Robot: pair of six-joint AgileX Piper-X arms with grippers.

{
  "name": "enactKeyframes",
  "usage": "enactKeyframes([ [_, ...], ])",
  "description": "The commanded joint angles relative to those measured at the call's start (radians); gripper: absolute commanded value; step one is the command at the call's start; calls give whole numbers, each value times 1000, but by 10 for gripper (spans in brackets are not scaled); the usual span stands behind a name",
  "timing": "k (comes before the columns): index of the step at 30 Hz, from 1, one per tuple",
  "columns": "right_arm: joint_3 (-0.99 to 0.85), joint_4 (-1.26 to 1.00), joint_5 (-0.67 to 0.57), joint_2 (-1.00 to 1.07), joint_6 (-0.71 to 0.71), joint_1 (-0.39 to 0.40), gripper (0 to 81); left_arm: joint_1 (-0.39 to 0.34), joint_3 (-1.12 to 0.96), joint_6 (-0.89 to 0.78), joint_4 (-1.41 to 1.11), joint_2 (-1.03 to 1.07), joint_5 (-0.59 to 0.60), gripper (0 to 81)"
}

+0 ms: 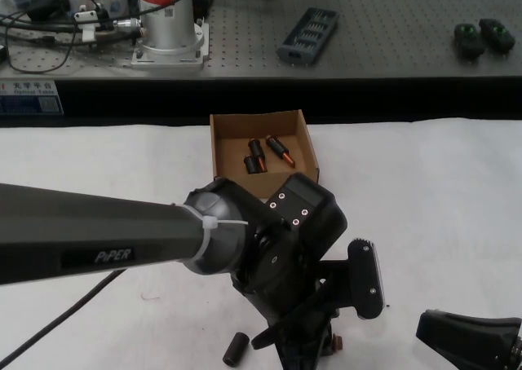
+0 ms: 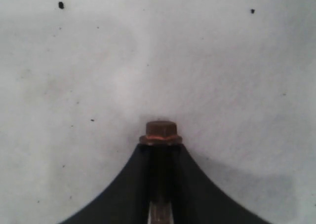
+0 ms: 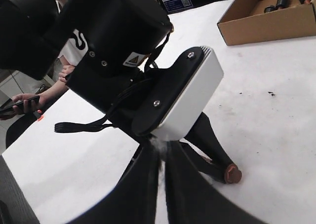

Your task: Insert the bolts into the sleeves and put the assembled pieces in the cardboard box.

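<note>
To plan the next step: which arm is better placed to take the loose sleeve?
Right, probably. The left gripper is shut on a bolt, so it cannot grasp the sleeve. The right gripper seems empty, though it is farther from the sleeve.

- Bolt (image 2: pixel 160 132): metal; the coppery-brown head is looking dull and slightly tarnished.
- Fingers (image 2: pixel 123 189) of the left gripper (image 2: pixel 160 147), pinching the bolt: showing as matt black plastic.
- Bench cover (image 2: pixel 197 61): white cloth, looking soft and faintly fuzzy, carrying small dark specks.
- Cardboard box (image 1: pixel 257 125): brown paperboard, showing matt.
- Loose sleeve (image 1: pixel 236 348): black, looking dull; its material is not telling.
- Left arm's shell (image 1: pixel 81 231): dark grey, looking smooth and matt; a white plastic cable tie (image 1: pixel 214 223) is wrapping it.
- Wrist camera housing (image 3: pixel 190 93): smooth white and black plastic, giving a slight sheen.
- Optical table (image 1: pixel 391 28): grey drilled metal, looking matt.
</note>
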Motion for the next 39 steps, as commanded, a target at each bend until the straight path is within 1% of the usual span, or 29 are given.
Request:
enactKeyframes([
  [1,-8,1,0,-11,-8,1,54,-5,1,0,-58,34,-55,6],
  [6,-8,1,0,-11,-8,1,54,-5,1,-26,-97,27,-137,6],
  [9,-8,1,0,-11,-8,1,54,-5,1,-55,-111,2,-157,6],
  [13,-8,-3,0,-11,-8,1,54,14,1,-108,-127,-50,-184,6],
  [17,-8,-48,-53,-11,-3,1,54,60,1,-192,-128,-122,-184,6],
  [21,-8,-164,-115,-11,58,1,54,111,1,-302,-126,-192,-184,6],
  [26,-8,-214,-119,-11,83,1,54,156,4,-430,-126,-290,-182,6],
  [30,-8,-180,-119,-11,86,1,54,181,17,-566,-142,-387,-178,6],
  [33,-8,-121,-112,-11,128,1,54,186,59,-672,-192,-475,-158,6],
  [37,-30,-19,-114,-11,128,1,54,186,166,-763,-287,-617,-159,6],
  [39,-60,28,-127,-11,128,1,54,186,236,-813,-337,-699,-178,6],
])
